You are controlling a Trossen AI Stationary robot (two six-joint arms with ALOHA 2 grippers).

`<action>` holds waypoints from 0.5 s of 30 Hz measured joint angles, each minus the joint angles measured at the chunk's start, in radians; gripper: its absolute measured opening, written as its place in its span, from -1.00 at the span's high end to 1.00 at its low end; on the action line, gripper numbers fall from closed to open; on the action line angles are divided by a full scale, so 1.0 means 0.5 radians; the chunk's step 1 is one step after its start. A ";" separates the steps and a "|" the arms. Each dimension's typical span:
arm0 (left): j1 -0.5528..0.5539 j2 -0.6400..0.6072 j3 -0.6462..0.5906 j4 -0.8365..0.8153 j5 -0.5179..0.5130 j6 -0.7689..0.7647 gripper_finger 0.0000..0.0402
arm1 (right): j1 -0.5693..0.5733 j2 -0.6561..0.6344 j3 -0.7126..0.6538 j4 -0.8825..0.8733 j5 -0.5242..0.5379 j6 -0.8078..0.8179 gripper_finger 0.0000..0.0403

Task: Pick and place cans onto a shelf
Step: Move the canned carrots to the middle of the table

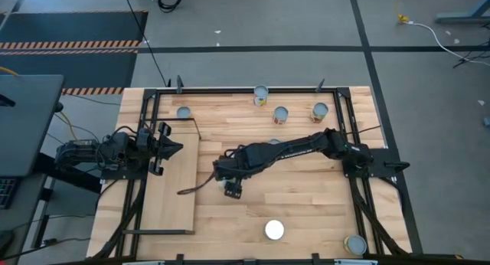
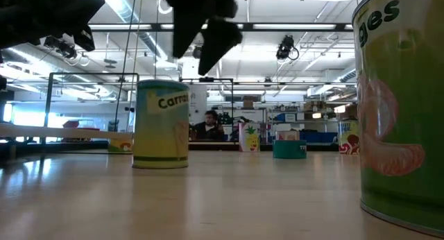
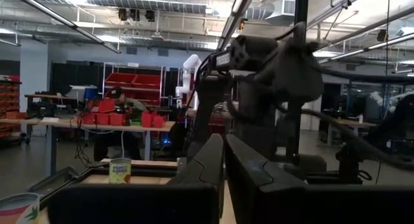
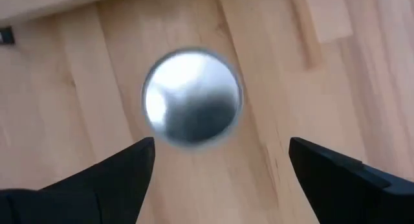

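Left gripper (image 1: 170,148) waits at the table's 9 o'clock edge, fingers pressed together, its tip over the shelf (image 1: 178,196), the pale board filling the left side.

One can (image 1: 183,112) stands at 11 o'clock, just past the shelf's far end. Three more cluster at 12 to 1 o'clock: one (image 1: 261,95) at the far rail, one (image 1: 280,115) just nearer, one (image 1: 319,111) to their right.

Right gripper (image 1: 232,188) reaches in from 3 o'clock to the table's middle, just right of the shelf, pointing straight down. Its wrist view shows the fingers (image 4: 113,179) spread wide, a silver can top (image 4: 192,98) on the table beyond them, nothing held.

A bright-topped can (image 1: 274,230) sits at 6 o'clock, well apart from the gripper. Another can (image 1: 355,244) stands at 5 o'clock by the near right corner.
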 joint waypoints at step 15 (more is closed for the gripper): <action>0.001 0.000 0.000 -0.001 0.000 0.000 0.89 | 0.043 0.147 -0.004 0.245 0.107 0.105 -0.81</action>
